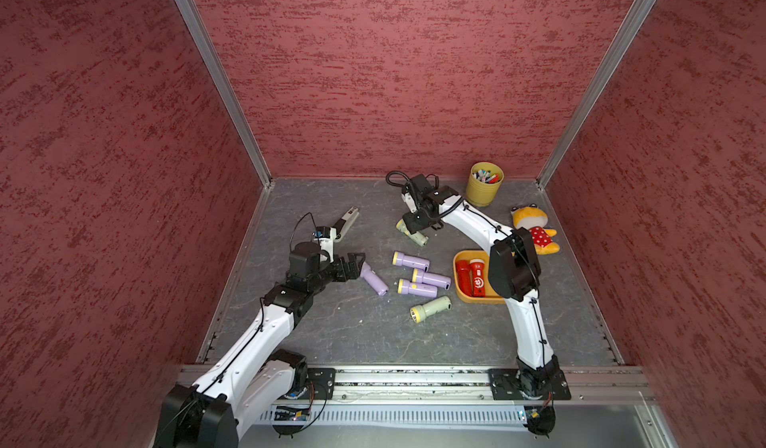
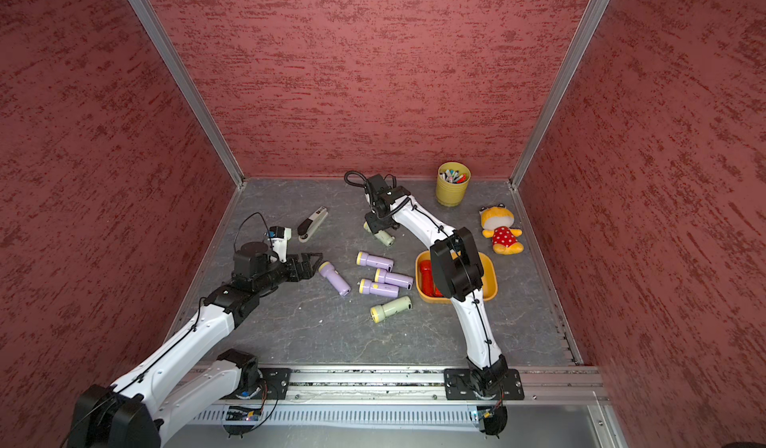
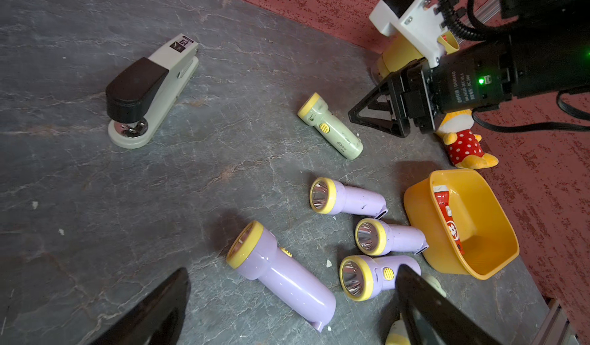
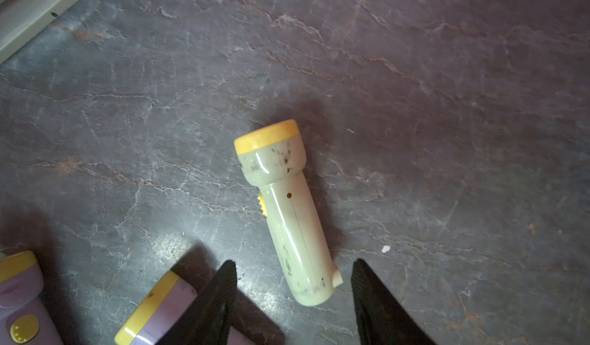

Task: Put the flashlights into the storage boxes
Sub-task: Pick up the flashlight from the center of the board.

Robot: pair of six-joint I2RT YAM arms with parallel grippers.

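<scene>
flashlights: six are lying loose on the table [image 1: 352,334]; the two red flashlights [image 1: 476,278] are sitting in the storage box [image 1: 465,297].
target: the pale green flashlight [image 4: 287,215] is lying flat on its side, apart from the lilac cluster [image 1: 420,278].
handling: reading as light, rigid, hollow plastic. The glossy round barrel is likely rolling or squirting out under an off-centre pinch.
hold: going across the straight barrel near the switch, jaws square to the long axis, avoiding the wider yellow head.
right end effector [image 4: 294,263]: jaws are standing apart and empty, straddling the tail end of the pale green flashlight with a gap showing on both sides. Height above the table is not telling from the wrist view.
left end effector [image 1: 357,260]: jaws are gaping wide, empty, sitting just beside the yellow head of a lone lilac flashlight [image 1: 375,281].
box offset: the storage box is lying near the target, on the right arm's side.
</scene>
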